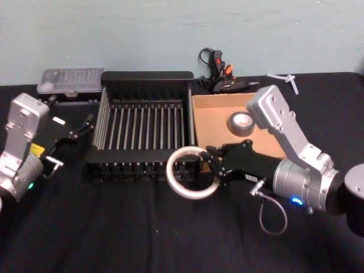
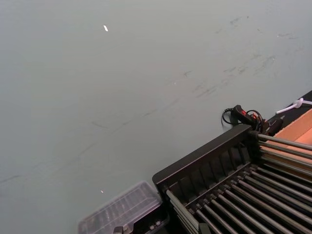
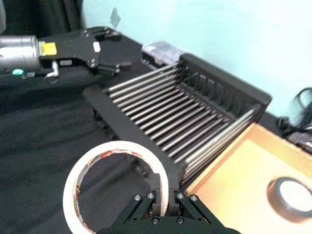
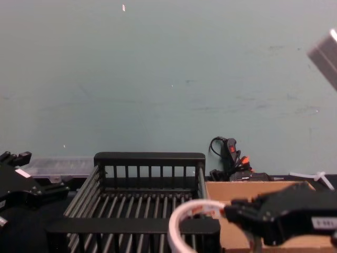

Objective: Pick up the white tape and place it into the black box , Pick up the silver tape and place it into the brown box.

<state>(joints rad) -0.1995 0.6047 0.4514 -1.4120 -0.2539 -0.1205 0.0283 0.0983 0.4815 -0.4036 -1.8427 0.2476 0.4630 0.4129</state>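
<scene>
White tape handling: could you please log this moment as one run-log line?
right gripper: shut on flat white tape ring, above black slatted crate's near rim | grey tape roll: in tan cardboard tray | left gripper: open, parked left

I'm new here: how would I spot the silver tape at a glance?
Find the black box in the middle; the brown box sits against its right side. The silver tape lies flat inside: small, thick, dull grey, unlike the wider white tape in the right gripper.
</scene>
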